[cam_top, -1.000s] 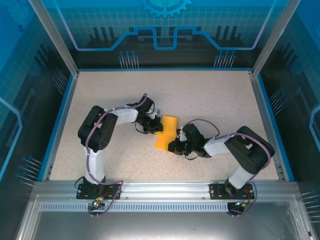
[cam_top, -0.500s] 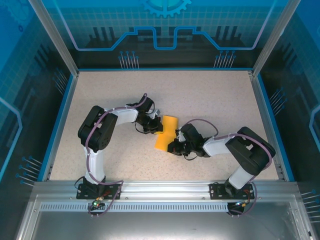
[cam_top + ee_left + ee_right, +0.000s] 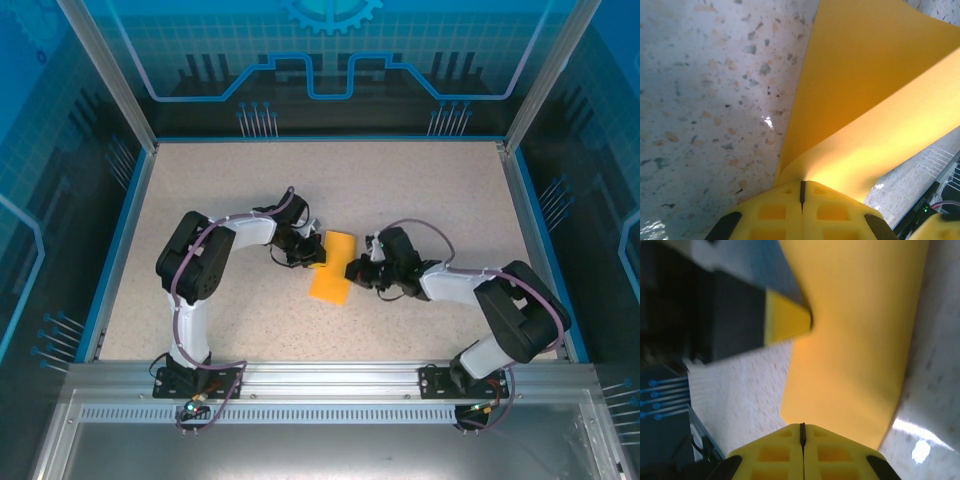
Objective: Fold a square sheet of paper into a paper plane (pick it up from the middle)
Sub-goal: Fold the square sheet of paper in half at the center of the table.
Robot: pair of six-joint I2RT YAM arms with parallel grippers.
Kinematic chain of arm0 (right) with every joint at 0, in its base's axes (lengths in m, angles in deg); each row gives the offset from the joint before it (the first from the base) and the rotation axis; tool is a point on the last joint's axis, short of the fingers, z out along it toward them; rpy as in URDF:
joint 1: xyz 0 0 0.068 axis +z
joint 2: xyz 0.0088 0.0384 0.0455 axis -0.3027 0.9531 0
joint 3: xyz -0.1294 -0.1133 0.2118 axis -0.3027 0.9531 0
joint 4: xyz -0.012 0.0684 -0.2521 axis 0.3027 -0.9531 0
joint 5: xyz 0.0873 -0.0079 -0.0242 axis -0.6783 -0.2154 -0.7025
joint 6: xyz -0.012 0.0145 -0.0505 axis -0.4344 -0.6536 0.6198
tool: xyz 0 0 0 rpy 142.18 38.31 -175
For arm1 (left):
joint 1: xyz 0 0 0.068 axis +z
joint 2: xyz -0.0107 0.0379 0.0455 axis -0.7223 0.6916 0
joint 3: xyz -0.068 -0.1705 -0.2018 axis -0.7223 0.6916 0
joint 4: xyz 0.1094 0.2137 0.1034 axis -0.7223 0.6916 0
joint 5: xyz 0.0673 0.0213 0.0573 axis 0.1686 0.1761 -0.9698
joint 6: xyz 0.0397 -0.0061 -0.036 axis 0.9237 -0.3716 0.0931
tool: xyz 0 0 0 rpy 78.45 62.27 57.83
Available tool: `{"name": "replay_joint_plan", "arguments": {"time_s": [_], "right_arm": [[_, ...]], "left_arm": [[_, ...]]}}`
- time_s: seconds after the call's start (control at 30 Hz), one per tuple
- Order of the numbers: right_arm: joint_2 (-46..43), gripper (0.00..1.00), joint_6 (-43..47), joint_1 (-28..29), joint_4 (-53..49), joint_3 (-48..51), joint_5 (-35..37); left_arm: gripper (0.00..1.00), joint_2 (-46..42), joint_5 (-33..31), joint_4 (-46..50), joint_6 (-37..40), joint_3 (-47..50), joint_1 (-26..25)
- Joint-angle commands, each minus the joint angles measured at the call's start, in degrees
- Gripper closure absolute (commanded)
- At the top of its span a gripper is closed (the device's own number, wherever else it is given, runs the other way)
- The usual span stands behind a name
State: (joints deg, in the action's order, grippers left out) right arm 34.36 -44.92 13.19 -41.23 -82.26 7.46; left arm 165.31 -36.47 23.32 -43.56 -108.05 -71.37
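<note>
I've got the orange-yellow sheet of paper (image 3: 332,272), folded over into a narrow strip, lying near the middle of the speckled tabletop (image 3: 420,190). The left gripper (image 3: 314,255) sits at its left edge, jaws fully closed and pinching the doubled layers (image 3: 865,90), which fan out from the tips (image 3: 801,182). The right gripper (image 3: 353,270) is at the right edge with its jaws closed too (image 3: 801,425). Its tips are moving just above the paper (image 3: 855,330), not touching it.

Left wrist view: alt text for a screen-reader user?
Close-up: the left hand, its yellow fingers shut, pinches the folded edge of an orange-yellow paper sheet. The sheet's two layers fan up and to the right over a speckled table.
</note>
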Motion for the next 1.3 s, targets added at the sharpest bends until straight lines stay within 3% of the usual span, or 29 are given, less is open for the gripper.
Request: {"name": "replay_joint_plan", "arguments": {"time_s": [0.0, 0.6, 0.93, 1.27], "right_arm": [[3.17, 0.95, 2.66, -2.41, 2.15, -2.35, -3.6], [15.38, 0.96, 5.75, -4.78, -1.78, -4.45, -1.44], [9.77, 0.95, 5.88, -5.74, 0.07, -6.84, -4.67], [15.54, 0.95, 6.7, -8.21, 1.27, -8.55, -5.7]], "left_arm": [[1.0, 3.72, -5.32, 5.27, 1.85, 1.25, -0.72], [1.0, 3.81, -5.55, 5.51, 2.23, 1.27, -0.71], [1.0, 3.87, -5.49, 5.83, 2.42, 1.11, -0.72], [1.0, 3.91, -5.36, 5.85, 2.58, 1.14, -0.71]]}}
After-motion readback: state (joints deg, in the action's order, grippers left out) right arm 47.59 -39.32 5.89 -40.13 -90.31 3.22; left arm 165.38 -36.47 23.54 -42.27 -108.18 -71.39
